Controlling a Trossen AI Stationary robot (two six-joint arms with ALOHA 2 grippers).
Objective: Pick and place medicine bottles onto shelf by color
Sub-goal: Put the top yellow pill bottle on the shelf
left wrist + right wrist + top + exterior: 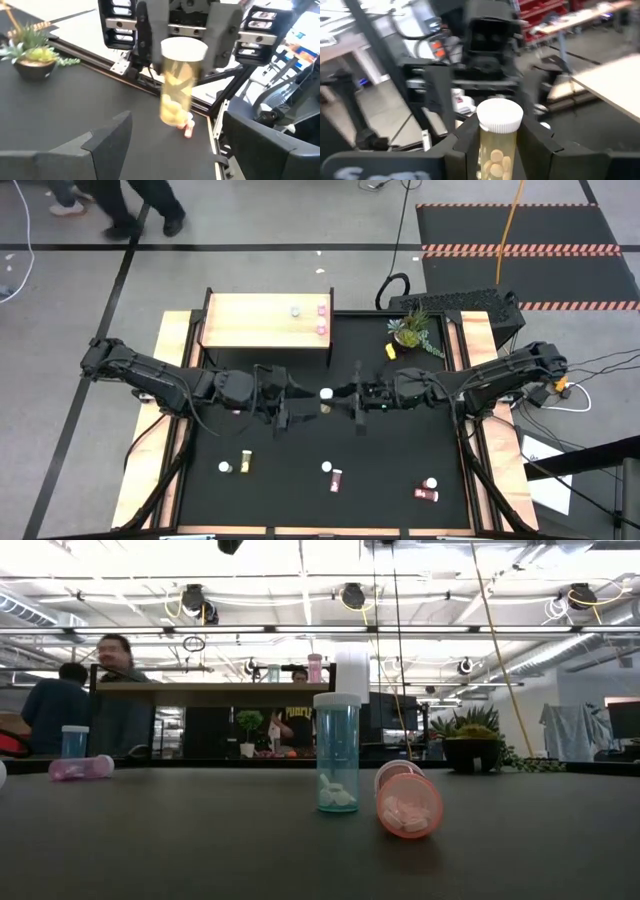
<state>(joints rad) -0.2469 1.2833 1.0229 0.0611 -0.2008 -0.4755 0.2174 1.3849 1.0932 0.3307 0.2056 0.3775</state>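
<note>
A yellow medicine bottle (176, 95) with a white cap (326, 394) hangs in the air over the middle of the black table, between my two grippers. My right gripper (345, 393) is shut on it. My left gripper (300, 402) faces it from the table's left, open, with its fingers (107, 132) spread wide and short of the bottle. The pale wooden shelf (250, 320) stands at the far left with three bottles near its right end, two of them pink (322, 318). More bottles lie and stand on the near part of the table. My right gripper pinches the yellow bottle's upper body, just under the white cap (496, 150), between its two fingers (462, 137). The fingers come level from the table's right. The bottle is about upright, cap up, lifted clear of the table.
Near the table's front are a yellow bottle (245, 462), a teal bottle standing (337, 755), a reddish one lying (408, 802) and red ones (427, 490). A potted plant (412, 330) stands at the far right. People stand beyond the table.
</note>
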